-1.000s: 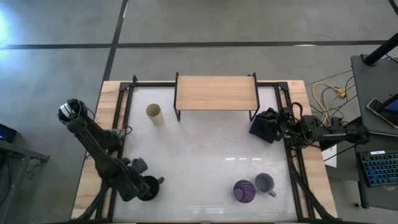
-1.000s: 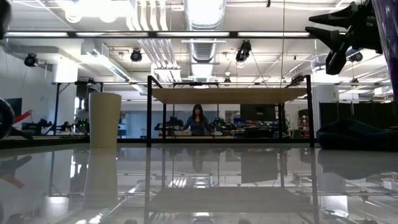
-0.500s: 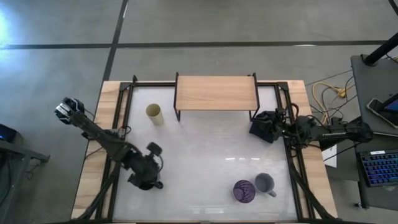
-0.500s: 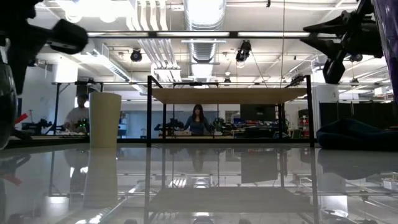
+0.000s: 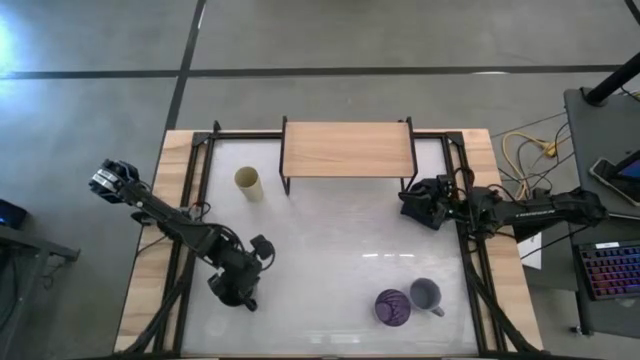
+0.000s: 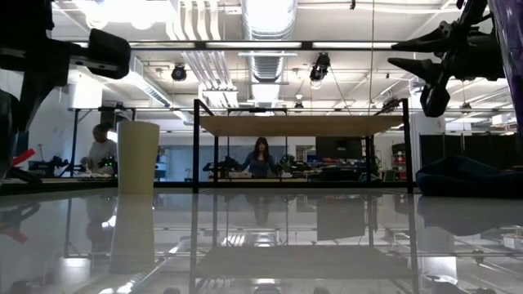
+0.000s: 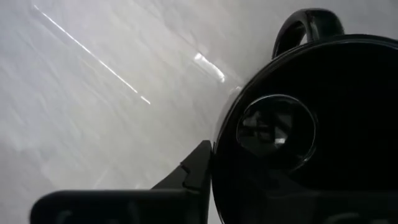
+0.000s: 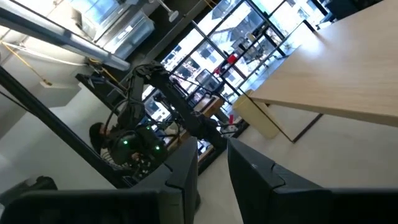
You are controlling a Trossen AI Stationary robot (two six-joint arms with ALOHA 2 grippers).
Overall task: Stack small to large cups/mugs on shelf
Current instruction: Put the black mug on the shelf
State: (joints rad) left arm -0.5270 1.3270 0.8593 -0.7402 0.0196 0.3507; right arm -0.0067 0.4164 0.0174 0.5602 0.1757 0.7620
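The black handled mug (image 7: 311,137) stands at the near left of the table, under my left gripper (image 5: 240,288), which is shut on it. The cream cup (image 5: 248,183) stands upright on the table, left of the wooden-topped shelf (image 5: 348,148). The purple tumbler (image 5: 392,307) and the lavender-grey mug (image 5: 426,295) stand side by side at the near right. My right gripper (image 8: 213,168) is partly open and empty, held above the table over the navy cloth (image 5: 424,212), right of the shelf. My left gripper comes at the black mug from above. One finger (image 7: 194,173) lies against the outside of the mug's wall at the rim (image 7: 217,155), away from the handle (image 7: 308,22). The other finger is lost in the dark inside. The mug is not clear of the table.
The shelf's thin black legs (image 6: 196,147) stand on the table at the far middle, with open space under the board. The navy cloth lump (image 6: 466,175) lies by the shelf's right legs. People show in the room behind (image 6: 260,159).
My left gripper has swung round over the black mug, its wrist going toward the table's right and far side. My right gripper has barely moved, and is still over the navy cloth.
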